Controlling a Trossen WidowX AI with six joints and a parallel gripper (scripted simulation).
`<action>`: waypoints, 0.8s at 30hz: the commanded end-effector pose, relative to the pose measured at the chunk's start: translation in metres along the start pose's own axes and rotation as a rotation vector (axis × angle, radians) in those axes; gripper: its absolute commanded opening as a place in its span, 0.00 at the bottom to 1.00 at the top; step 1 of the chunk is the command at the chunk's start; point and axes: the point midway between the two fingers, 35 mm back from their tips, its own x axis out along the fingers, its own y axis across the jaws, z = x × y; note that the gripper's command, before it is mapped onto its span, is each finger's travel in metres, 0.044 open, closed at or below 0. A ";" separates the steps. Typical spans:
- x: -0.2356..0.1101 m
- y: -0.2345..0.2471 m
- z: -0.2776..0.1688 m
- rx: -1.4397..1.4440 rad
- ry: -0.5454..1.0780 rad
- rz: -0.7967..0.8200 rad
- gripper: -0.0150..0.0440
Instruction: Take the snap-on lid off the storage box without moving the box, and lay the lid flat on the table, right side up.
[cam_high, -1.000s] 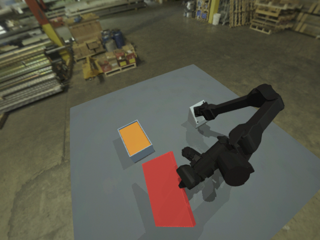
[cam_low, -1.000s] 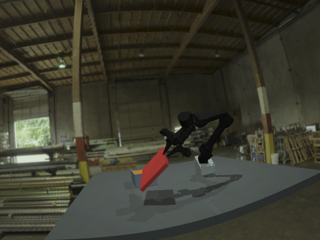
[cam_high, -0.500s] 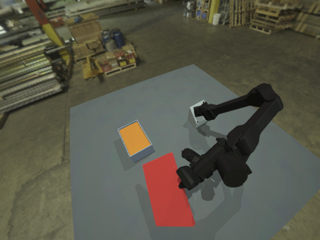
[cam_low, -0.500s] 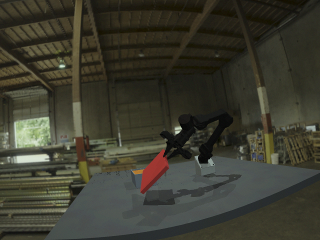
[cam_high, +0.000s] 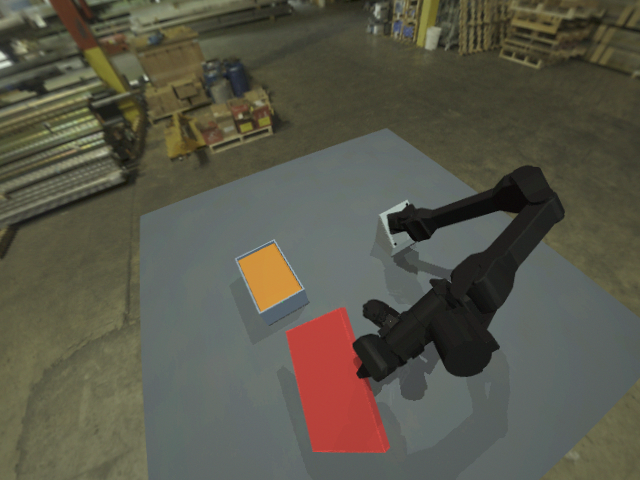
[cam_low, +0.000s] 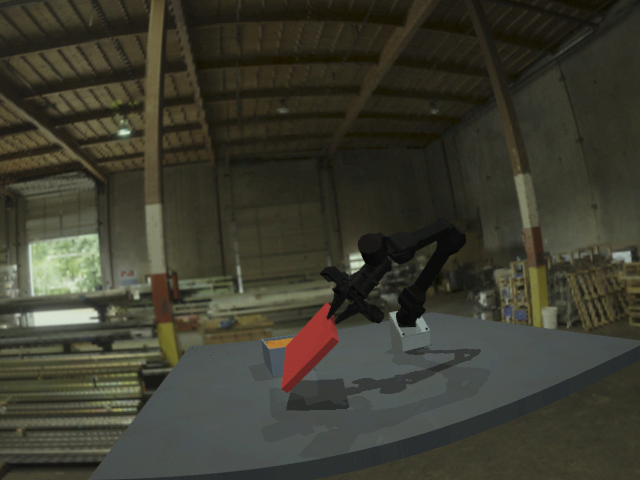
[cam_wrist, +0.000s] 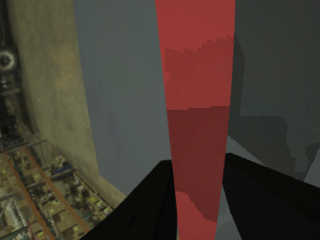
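Observation:
The storage box (cam_high: 272, 281) (cam_low: 272, 353) stands open on the grey table (cam_high: 206, 423) (cam_low: 465, 392), pale blue walls with an orange inside. The red lid (cam_high: 333, 382) (cam_low: 310, 348) (cam_wrist: 194, 94) is off the box and in the air to the box's near right, tilted steeply with its free end hanging low over the table. My gripper (cam_high: 361, 367) (cam_low: 333, 311) (cam_wrist: 196, 168) is shut on the lid's long edge. In the wrist view the lid runs edge-on between the two dark fingers.
The arm's white base block (cam_high: 393, 227) (cam_low: 412, 333) stands on the table behind the lid. Pallets, crates and metal racks stand on the warehouse floor beyond the table's edges.

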 end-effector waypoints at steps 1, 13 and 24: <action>0.002 0.000 0.001 0.002 -0.005 0.013 0.25; 0.008 -0.008 0.001 0.003 -0.004 0.013 0.25; 0.014 -0.014 0.001 0.003 -0.004 0.013 0.25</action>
